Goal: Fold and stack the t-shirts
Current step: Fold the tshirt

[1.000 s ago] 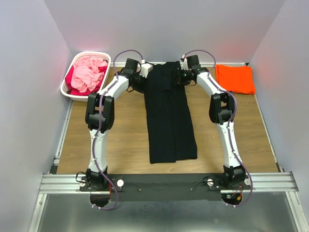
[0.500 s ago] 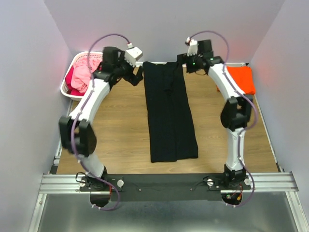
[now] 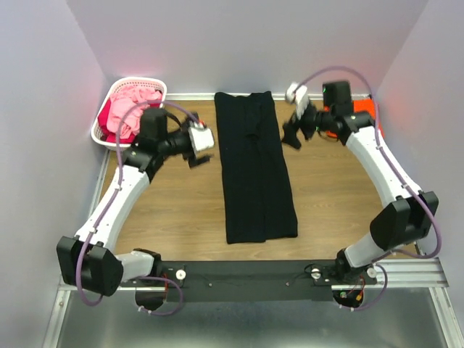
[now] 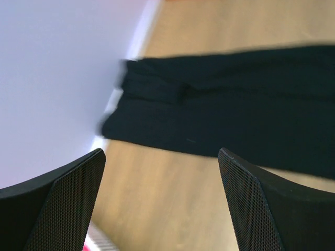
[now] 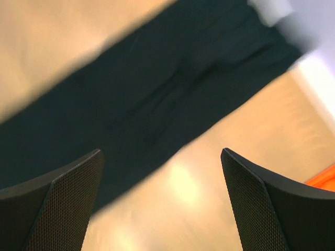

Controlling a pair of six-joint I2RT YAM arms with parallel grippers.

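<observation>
Two arms reach over the wooden worktop (image 3: 181,210) in the overhead view. Between them lies the black t-shirt (image 3: 254,170), folded into a long narrow strip. It runs from the foot of the back wall down toward the arm bases and lies flat, with a small crease near its far end. The left gripper (image 3: 196,158) hangs just beside the strip's left edge, near its far end. The right gripper (image 3: 292,136) hangs just off the right edge at about the same level. Neither touches the cloth. The orange t-shirt (image 3: 366,109) lies in the far right corner, partly hidden behind the right arm. A white lattice basket (image 3: 109,101) stands in the far left corner with pink and red cloth (image 3: 134,101) heaped in it.

In the left wrist view, the left gripper (image 4: 160,152) is spread wide with nothing between its two sides. Beyond it the black t-shirt (image 4: 235,120) stretches across the picture, one end close to the pale wall (image 4: 52,68). Bare worktop (image 4: 157,209) lies under the gap.

The right wrist view is blurred. The right gripper (image 5: 162,151) is likewise spread apart and holds nothing. The black t-shirt (image 5: 146,99) crosses the picture on a slant over the worktop (image 5: 63,36). A sliver of the orange t-shirt (image 5: 324,178) shows at the right edge.
</observation>
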